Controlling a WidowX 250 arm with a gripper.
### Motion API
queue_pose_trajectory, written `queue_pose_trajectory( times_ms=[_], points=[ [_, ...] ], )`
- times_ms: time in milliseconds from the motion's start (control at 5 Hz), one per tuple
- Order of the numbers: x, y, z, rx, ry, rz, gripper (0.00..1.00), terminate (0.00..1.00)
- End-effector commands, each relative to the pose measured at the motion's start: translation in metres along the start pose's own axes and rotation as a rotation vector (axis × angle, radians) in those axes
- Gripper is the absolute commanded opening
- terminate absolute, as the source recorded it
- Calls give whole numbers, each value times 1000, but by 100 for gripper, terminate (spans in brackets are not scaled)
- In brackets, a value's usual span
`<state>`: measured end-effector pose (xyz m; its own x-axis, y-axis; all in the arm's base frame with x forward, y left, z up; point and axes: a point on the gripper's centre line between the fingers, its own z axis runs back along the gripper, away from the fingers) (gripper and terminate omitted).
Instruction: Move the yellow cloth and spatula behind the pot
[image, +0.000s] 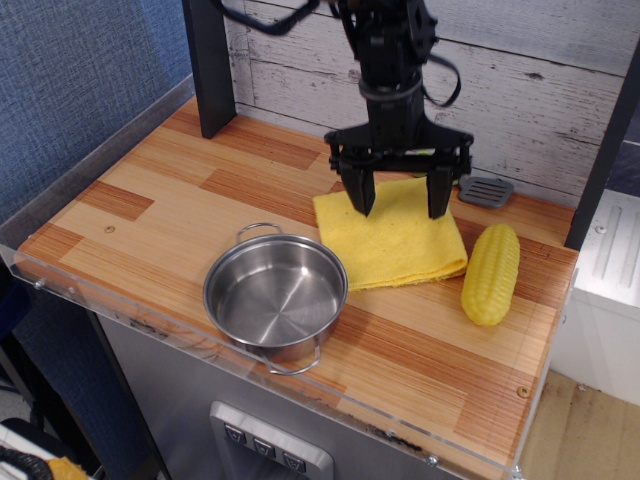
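While the yellow cloth lies flat on the counter, its near edge sits just at about 3 o'clock from the pot, the two close together and possibly touching at the pot's rim (I cannot tell for certain). The grey slotted blade of the spatula and bits of its green handle show, at the cloth's 1 o'clock corner near the back wall; the rest of its handle is hidden from this view.

Above the far half of the cloth hangs the pincer, its two black fingers spread wide apart and pointing straight down, with nothing between them. Their tips stand over the cloth's far edge; contact with the fabric cannot be judged.

At 3 o'clock of the cloth lies a yellow corn cob, lengthwise from near to far, just beside the cloth's right edge. The shiny pot stands near the counter's front edge, one wire handle toward 12 o'clock and the other toward 6 o'clock. A dark post rises at the counter's far left, before the whitewashed plank wall.
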<state>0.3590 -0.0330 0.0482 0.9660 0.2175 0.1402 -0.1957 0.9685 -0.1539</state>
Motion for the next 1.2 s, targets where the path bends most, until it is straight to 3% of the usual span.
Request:
queue_pose_trajectory(
  times_ms=[0, 400, 600, 800, 1000],
  points=[
    [-1, 1, 66, -44, -146, 32, 100, 0],
    [-19, 15, 131, -34, -242, 88, 100, 0],
    [-33, 25, 180, -49, -315, 111, 100, 0],
    [-42, 31, 208, -66, -310, 117, 100, 0],
    [-42, 31, 208, -66, -310, 117, 100, 0]
  ],
)
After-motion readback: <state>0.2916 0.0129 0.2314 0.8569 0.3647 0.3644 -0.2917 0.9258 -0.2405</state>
